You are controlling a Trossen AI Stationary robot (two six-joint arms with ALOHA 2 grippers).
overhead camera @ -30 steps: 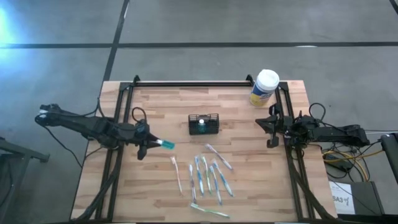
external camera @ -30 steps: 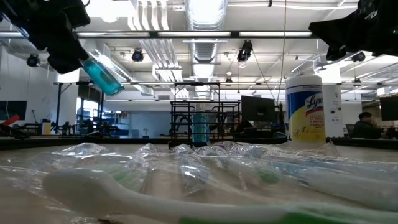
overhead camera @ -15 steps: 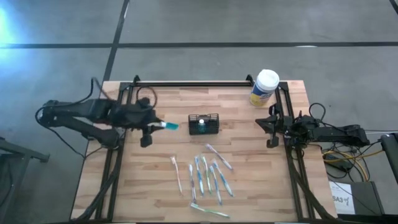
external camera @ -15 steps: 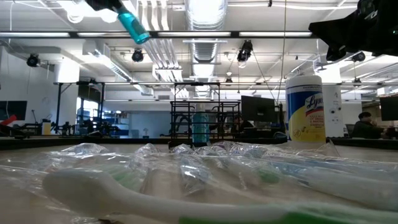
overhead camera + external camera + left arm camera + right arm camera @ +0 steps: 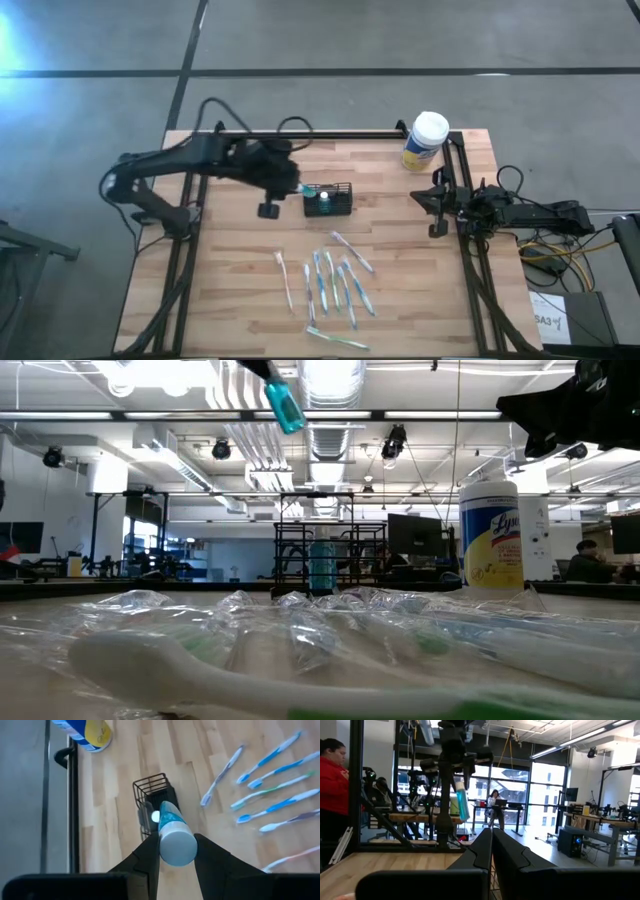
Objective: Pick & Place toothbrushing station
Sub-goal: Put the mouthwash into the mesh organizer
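The black wire caddy (image 5: 328, 199) stands on the table's middle, with a teal item (image 5: 322, 204) inside; it also shows in the left wrist view (image 5: 150, 787) and in the low view (image 5: 318, 555). My left gripper (image 5: 284, 181) is shut on a teal tube (image 5: 172, 832), high above the table just left of the caddy. The tube also shows in the low view (image 5: 284, 405) and in the right wrist view (image 5: 462, 802). My right gripper (image 5: 437, 205) waits shut and empty at the table's right edge. My left gripper pinches the teal tube between its two fingers (image 5: 145, 862), on the tube's two sides near its upper end (image 5: 176, 851). The fingers slant down from above toward the table's right. The tube hangs tilted below them, lifted clear, its lower end (image 5: 291, 422) over the caddy's left end.
Several toothbrushes (image 5: 335, 280) lie in a row near the table's front, some in clear wrappers (image 5: 300, 620). A yellow canister with a white lid (image 5: 425, 140) stands at the far right corner. A person in red (image 5: 332, 795) stands beyond the table.
My left gripper has risen and swung from the table's left side toward its far right, up to the caddy, still shut on the teal tube. The tube has travelled with it, lifted higher and kept tilted.
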